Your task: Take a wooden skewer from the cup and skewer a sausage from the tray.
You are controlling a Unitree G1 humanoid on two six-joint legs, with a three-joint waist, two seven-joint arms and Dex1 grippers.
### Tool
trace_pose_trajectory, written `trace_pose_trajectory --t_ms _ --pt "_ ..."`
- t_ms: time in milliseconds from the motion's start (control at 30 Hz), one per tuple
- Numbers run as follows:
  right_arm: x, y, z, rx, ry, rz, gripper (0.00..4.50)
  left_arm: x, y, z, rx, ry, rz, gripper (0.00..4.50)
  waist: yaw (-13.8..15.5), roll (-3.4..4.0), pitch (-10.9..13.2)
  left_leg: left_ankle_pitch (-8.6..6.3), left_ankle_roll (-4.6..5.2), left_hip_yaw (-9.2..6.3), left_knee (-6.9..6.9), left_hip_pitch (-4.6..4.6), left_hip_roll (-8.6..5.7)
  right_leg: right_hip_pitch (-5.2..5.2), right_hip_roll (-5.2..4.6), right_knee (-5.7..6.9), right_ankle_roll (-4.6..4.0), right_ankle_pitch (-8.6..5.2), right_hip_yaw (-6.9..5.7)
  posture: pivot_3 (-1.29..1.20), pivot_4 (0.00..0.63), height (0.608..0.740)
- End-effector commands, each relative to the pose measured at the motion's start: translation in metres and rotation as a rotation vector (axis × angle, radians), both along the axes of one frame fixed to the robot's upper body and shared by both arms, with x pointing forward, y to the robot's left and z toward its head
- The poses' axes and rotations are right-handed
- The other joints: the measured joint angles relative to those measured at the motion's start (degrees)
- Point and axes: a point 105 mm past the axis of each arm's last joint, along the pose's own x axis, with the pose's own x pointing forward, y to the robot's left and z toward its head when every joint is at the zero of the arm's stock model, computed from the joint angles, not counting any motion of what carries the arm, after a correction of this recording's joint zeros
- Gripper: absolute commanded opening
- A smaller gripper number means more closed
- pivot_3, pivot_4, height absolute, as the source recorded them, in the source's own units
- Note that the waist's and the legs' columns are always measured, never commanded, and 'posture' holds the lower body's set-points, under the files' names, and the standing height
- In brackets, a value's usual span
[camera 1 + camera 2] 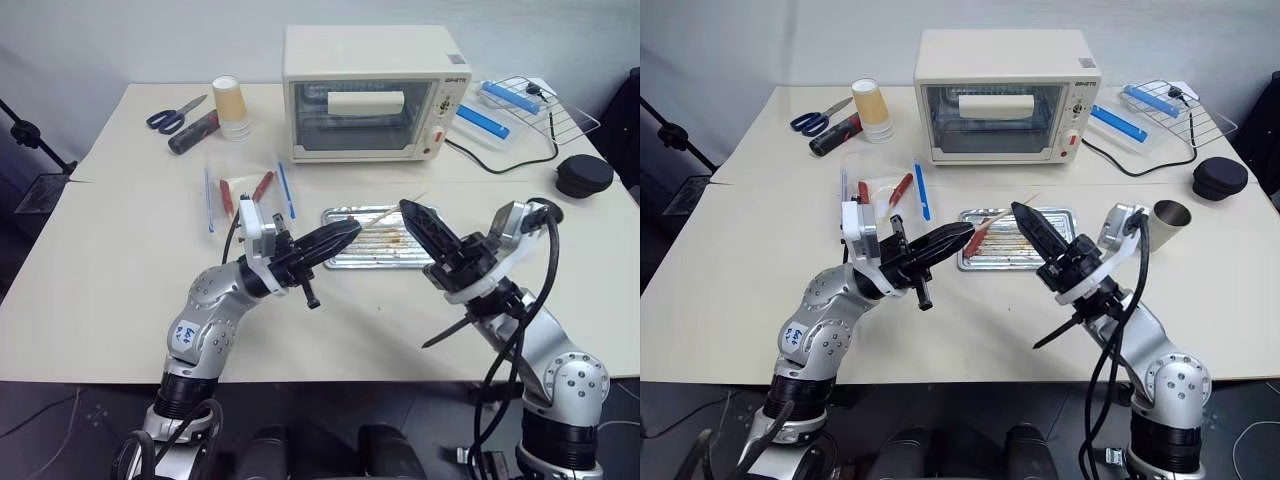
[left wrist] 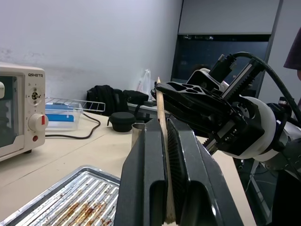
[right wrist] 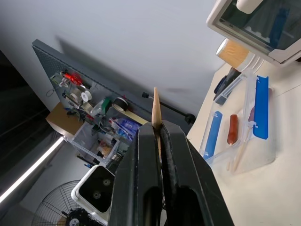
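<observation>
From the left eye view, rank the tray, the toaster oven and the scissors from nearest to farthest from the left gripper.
1. Tray: just beyond the left gripper, toward the robot's right.
2. Toaster oven: at the table's back, behind the tray.
3. Scissors: far back left corner.

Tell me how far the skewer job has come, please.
Done: the skewer is out of the cup. In hand: the left gripper and right gripper both pinch it above the tray. Left: spearing a sausage; one lies on the tray.
</observation>
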Motion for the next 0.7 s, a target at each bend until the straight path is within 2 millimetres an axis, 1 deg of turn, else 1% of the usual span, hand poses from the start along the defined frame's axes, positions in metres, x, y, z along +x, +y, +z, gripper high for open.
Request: trace_pose_trajectory --t_ms 33,67,133,200,267,333,367,400,433,467,500,533,567,633,700 --pt "-0.009 0.0 0.009 0.005 -0.031 0.034 1.05 0.0 0.004 0.008 -0.025 -0.02 0.022 0.0 0.0 0.0 0.0 0.0 0.0 -0.01 0.0 0.0 0.0 0.01 0.0 -0.01 0.0 0.0 -0.01 0.0 0.15 0.74" --pt "-0.01 -0.002 0.008 -0.022 -0.036 0.031 1.29 0.0 0.006 0.008 -0.024 -0.017 0.022 0.0 0.0 0.0 0.0 0.0 0.0 -0.01 0.0 0.0 0.0 0.01 0.0 0.0 0.0 0.0 0.0 0.0 0.15 0.74" --pt "-0.011 -0.008 0.002 -0.101 -0.041 0.021 1.97 0.001 0.011 0.008 -0.008 -0.015 0.03 0.0 0.03 0.0 0.0 -0.01 0.01 0.0 0.0 0.0 0.0 0.01 0.0 -0.01 0.0 0.0 0.0 0.0 0.15 0.74" --pt "-0.016 -0.019 -0.012 -0.257 -0.046 0.004 2.55 0.004 0.024 0.007 0.007 -0.01 0.066 0.0 0.08 0.0 0.0 -0.02 0.03 0.0 -0.01 0.0 0.0 0.01 0.0 -0.05 0.0 0.0 -0.01 0.0 0.15 0.74" --pt "-0.019 -0.037 -0.032 -0.469 -0.057 -0.049 3.16 0.006 0.043 0.004 0.029 -0.005 0.123 0.0 0.29 0.0 0.0 -0.05 0.09 0.01 -0.01 -0.01 -0.02 0.03 -0.02 -0.11 0.0 0.0 -0.02 0.0 0.15 0.74" --pt "-0.022 -0.059 -0.055 -0.716 -0.114 -0.123 3.78 0.006 0.065 -0.001 0.063 0.008 0.194 0.0 0.3 -0.01 0.0 -0.09 0.16 0.02 -0.04 -0.02 -0.02 0.07 -0.02 -0.14 0.0 0.0 -0.02 0.0 0.15 0.74" --pt "-0.025 -0.066 -0.061 -0.793 -0.14 -0.132 4.08 0.006 0.072 -0.003 0.073 0.013 0.214 0.0 0.2 -0.01 0.01 -0.11 0.19 0.04 -0.06 -0.02 -0.03 0.08 -0.02 -0.17 0.01 0.0 -0.03 0.0 0.15 0.74" --pt "-0.029 -0.076 -0.074 -0.906 -0.165 -0.131 4.39 0.005 0.084 -0.006 0.087 0.02 0.252 0.0 0.14 -0.03 0.02 -0.11 0.2 0.08 -0.06 -0.01 -0.03 0.08 -0.01 -0.18 0.03 0.02 -0.02 0.0 0.15 0.74" --pt "-0.031 -0.088 -0.086 -1.011 -0.188 -0.139 4.46 0.004 0.097 -0.009 0.094 0.034 0.294 0.0 0.14 -0.02 0.02 -0.12 0.2 0.12 -0.06 -0.01 -0.02 0.08 -0.02 -0.26 0.07 0.04 -0.01 0.0 0.15 0.74" --pt "-0.036 -0.099 -0.1 -1.123 -0.212 -0.114 4.46 0.002 0.115 -0.012 0.097 0.058 0.355 0.0 0.12 -0.04 0.02 -0.12 0.21 0.16 -0.06 0.03 -0.04 0.08 -0.03 -0.37 0.08 0.04 0.0 0.0 0.15 0.74" --pt "-0.039 -0.105 -0.108 -1.199 -0.246 -0.096 4.46 0.0 0.128 -0.015 0.098 0.077 0.401 0.0 0.06 -0.09 0.05 -0.13 0.22 0.17 -0.07 0.08 -0.02 0.15 -0.02 -0.38 0.08 0.04 0.01 0.0 0.15 0.74" --pt "-0.04 -0.107 -0.112 -1.219 -0.251 -0.071 4.46 -0.001 0.137 -0.016 0.099 0.09 0.437 0.0 0.02 -0.1 0.06 -0.13 0.22 0.19 -0.06 0.1 -0.02 0.15 -0.02 -0.38 0.09 0.04 0.02 0.0 0.15 0.74" --pt "-0.04 -0.107 -0.114 -1.215 -0.239 -0.047 4.46 -0.003 0.144 -0.018 0.099 0.1 0.465 0.0 -0.01 -0.16 0.09 -0.13 0.22 0.21 -0.06 0.13 -0.01 0.15 -0.02 -0.38 0.09 0.04 0.03 0.0 0.15 0.74" --pt "-0.027 -0.1 -0.104 -1.168 -0.26 -0.078 4.46 -0.006 0.155 -0.02 0.09 0.122 0.513 0.0 -0.16 -0.17 0.1 -0.11 0.19 0.21 -0.05 0.18 0.04 0.17 -0.02 -0.36 0.1 0.05 0.03 0.0 0.15 0.74" --pt "-0.013 -0.086 -0.094 -1.146 -0.3 -0.089 4.46 -0.008 0.162 -0.021 0.075 0.144 0.54 0.0 -0.01 -0.17 0.1 -0.04 0.09 0.2 -0.01 0.2 0.07 0.16 -0.06 -0.3 0.09 0.1 0.03 0.0 0.15 0.74"
